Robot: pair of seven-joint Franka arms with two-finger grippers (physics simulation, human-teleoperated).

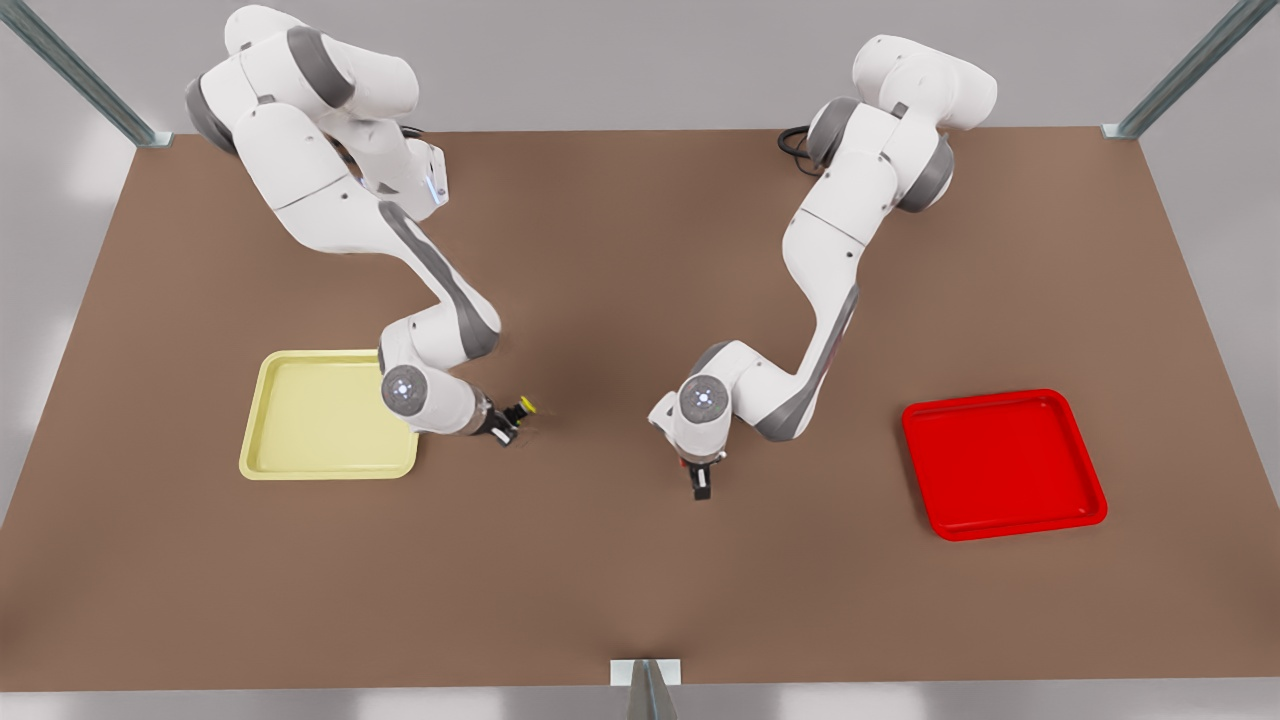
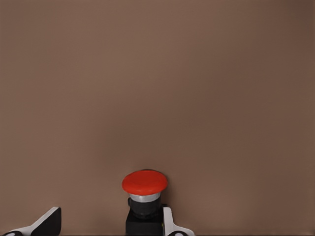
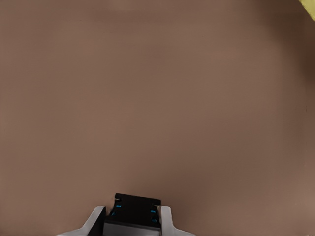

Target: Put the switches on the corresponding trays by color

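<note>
Brown table [image 1: 620,580] w/ two white Franka arms reaching toward its middle, and one tray out to each side.

**Risks, biggest thing first**
- Trays: the yellow tray [image 1: 310,420] sits at the front view's left and the red tray [image 1: 1000,465] at its right, well apart. Each arm is working on the side of its matching tray, so a colour mix-up looks unlikely. The red tray is far from its switch, though, which leaves plenty of carry in which to lose it.
- R gripper [image 1: 507,428]: at the front view's left, just beside the yellow tray's near corner but not over it. It is tipped well over to the side and is clamped on the dark body of the yellow switch [image 1: 524,407], cap pointing away from the tray. Letting go here would prob. drop the switch on bare table. Dropped from that tilt, it could also roll or bounce off the rim.
- L gripper [image 1: 701,490]: low at table centre, pointing down, fingers spread. One finger [image 2: 170,223] is right beside the body of the red switch [image 2: 144,183]; the other finger stands clear. The switch is lying on its side on the table, not yet gripped. Because it is off-centre btwn the fingers, closing could shove it sideways or pinch only an edge.

**Counts**
- Table: 1
- Arms: 2
- Trays: 2 (1 pale yellow, 1 red)
- Grippers: 2
- Switches: 2 (1 yellow cap, 1 red cap), neither in a tray.
</note>
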